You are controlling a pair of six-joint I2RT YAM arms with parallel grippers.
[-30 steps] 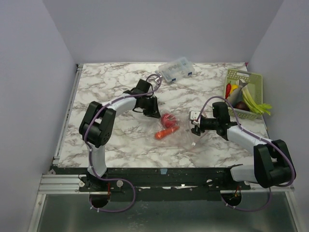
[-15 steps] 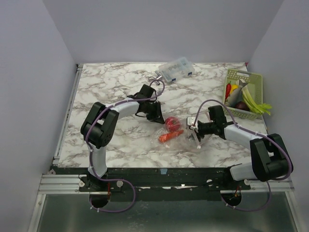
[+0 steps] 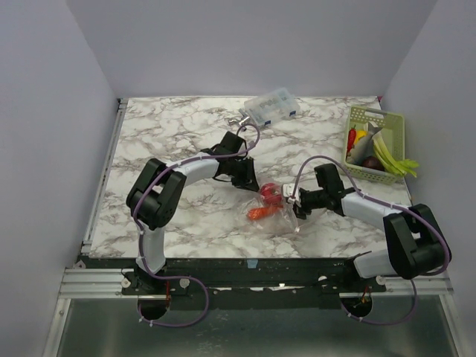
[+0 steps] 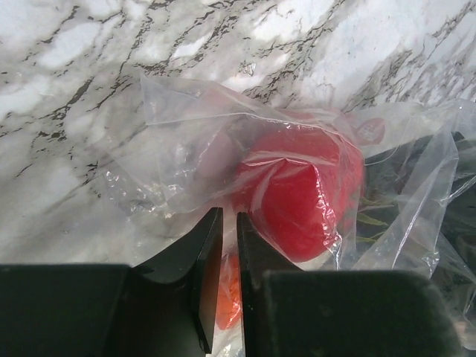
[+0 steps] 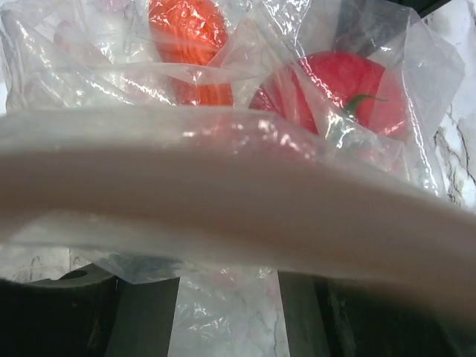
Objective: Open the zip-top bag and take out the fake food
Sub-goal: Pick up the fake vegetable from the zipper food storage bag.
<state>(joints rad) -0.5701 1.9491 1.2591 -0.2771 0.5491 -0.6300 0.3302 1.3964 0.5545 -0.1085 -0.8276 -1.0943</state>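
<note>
The clear zip-top bag [image 3: 286, 217] lies crumpled at table centre between both grippers. Inside it are a red piece [image 3: 269, 194] and an orange carrot [image 3: 259, 213]. My left gripper [image 3: 251, 184] is at the bag's far-left edge. In the left wrist view its jaws [image 4: 223, 216] stand almost shut on the bag film [image 4: 171, 149], right beside the red piece [image 4: 305, 193]. My right gripper [image 3: 292, 202] is closing on the bag's right end. In the right wrist view the pale zipper strip [image 5: 238, 193] arcs across and hides the fingertips. The red piece [image 5: 335, 82] and carrot [image 5: 190, 37] lie beyond it.
A green basket [image 3: 394, 123] at the far right holds several more toy foods, among them yellow, red, dark purple and pale green pieces. A small clear box with blue contents [image 3: 271, 108] and a small metal fitting [image 3: 239, 119] lie at the back centre.
Both grippers have drawn closer together: the left moved right and toward me, the right moved toward me. The bag bunched up between them and the red piece and carrot shifted slightly right.
</note>
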